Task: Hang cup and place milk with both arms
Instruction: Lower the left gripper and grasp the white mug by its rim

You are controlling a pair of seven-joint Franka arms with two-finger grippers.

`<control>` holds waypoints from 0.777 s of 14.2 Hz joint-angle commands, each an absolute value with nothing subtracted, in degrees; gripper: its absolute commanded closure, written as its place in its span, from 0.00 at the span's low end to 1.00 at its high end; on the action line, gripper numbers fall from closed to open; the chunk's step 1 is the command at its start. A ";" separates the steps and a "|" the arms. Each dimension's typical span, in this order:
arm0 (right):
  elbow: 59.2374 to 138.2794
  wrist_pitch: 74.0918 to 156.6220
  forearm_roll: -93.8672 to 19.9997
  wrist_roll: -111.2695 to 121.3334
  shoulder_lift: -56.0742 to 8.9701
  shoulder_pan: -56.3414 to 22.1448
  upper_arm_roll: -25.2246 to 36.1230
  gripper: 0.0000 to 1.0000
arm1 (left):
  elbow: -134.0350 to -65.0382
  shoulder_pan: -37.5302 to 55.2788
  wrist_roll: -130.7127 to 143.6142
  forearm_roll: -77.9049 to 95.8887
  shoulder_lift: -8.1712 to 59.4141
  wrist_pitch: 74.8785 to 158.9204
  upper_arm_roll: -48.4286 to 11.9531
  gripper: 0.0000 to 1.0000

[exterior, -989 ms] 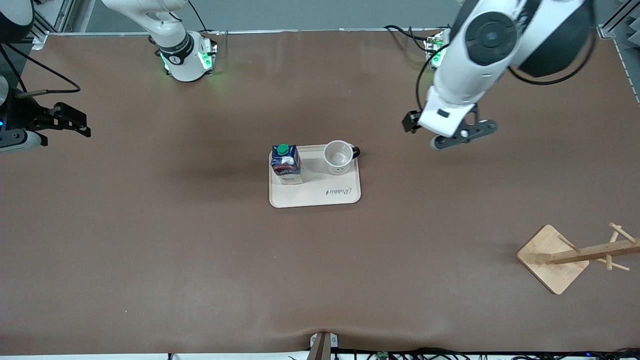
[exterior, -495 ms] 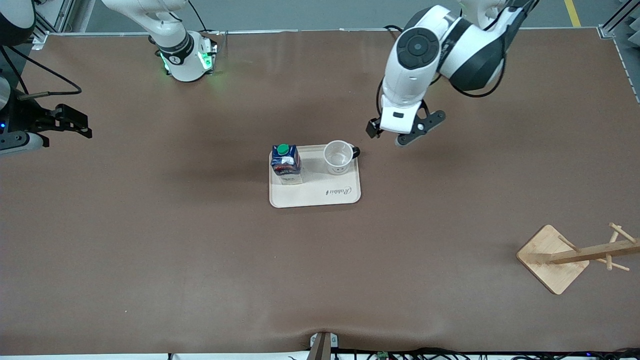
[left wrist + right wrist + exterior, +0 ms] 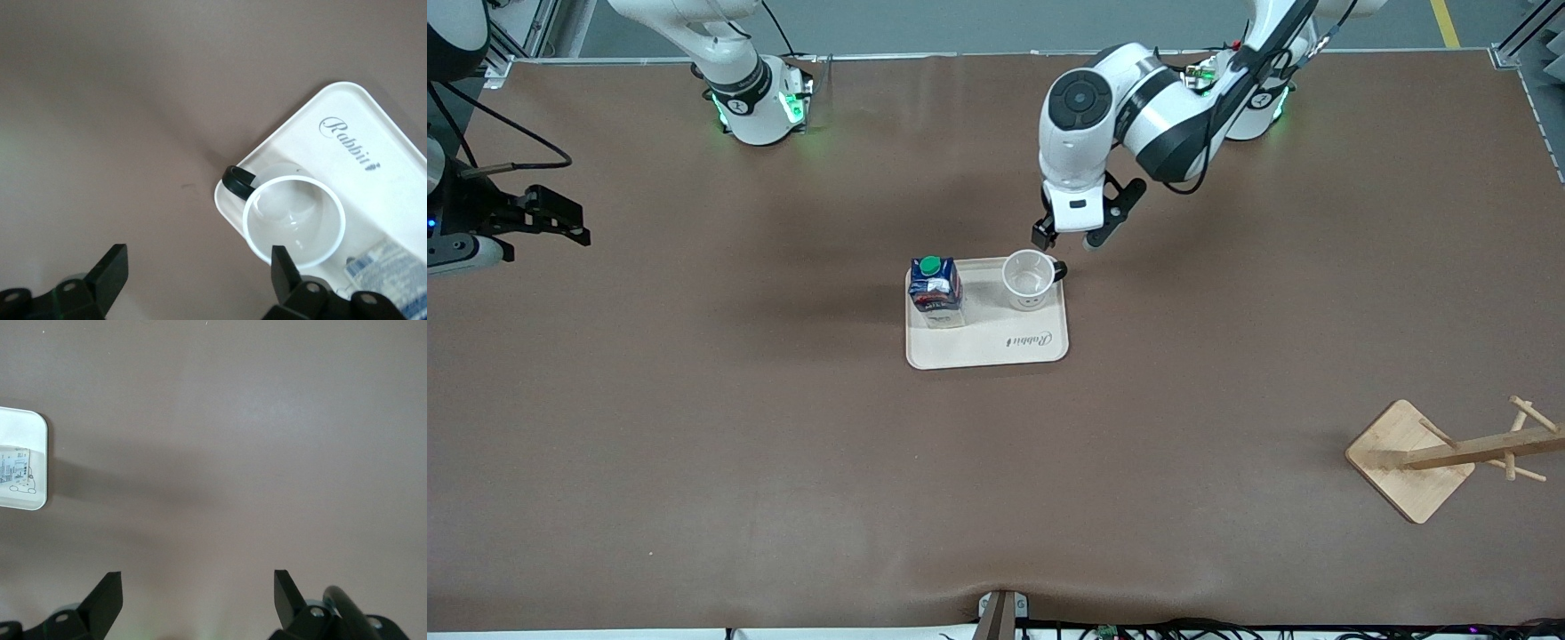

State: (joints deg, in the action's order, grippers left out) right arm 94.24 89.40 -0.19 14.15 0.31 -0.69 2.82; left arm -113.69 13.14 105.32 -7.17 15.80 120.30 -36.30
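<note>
The left arm's black two-finger gripper (image 3: 1069,236) has swung in from the left arm's end of the brown table (image 3: 694,427) and now hangs just above the tray corner by the cup. Its fingers (image 3: 110,270) are wide apart and hold nothing. The small white mug with a black handle (image 3: 1030,278) stands upright in the corner of the pale cream tray (image 3: 996,351) that is farthest from the front camera, toward the left arm's end. The small dark blue milk carton with a green cap (image 3: 935,292) stands in the tray's other corner on that same edge. This looks like the reach for the mug, so hanging it on the wooden peg rack (image 3: 1449,458), well apart near the table's front edge, is not yet begun. The right arm's black gripper (image 3: 543,218) waits at the right arm's end, fingers apart and empty.
</note>
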 commanded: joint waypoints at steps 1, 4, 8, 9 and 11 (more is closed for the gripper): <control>93.60 89.38 -0.88 14.77 -0.17 0.53 1.93 0.00 | -113.03 14.76 115.89 -12.02 20.20 123.65 -36.47 0.12; 93.60 89.56 -0.88 14.77 -0.53 0.70 1.93 0.00 | -112.85 16.87 125.22 -15.63 23.63 126.55 -36.47 0.18; 93.52 89.91 -1.14 14.77 -0.61 0.35 1.93 0.00 | -112.06 17.31 136.83 -23.28 27.94 128.14 -36.47 0.25; 93.52 89.91 -1.75 14.77 -0.62 0.61 1.93 0.00 | -111.36 17.40 137.98 -23.81 28.65 128.41 -36.47 0.28; 93.52 89.91 -1.93 14.77 -0.88 0.70 1.93 0.00 | -110.22 17.40 139.39 -23.82 30.14 129.46 -36.39 0.37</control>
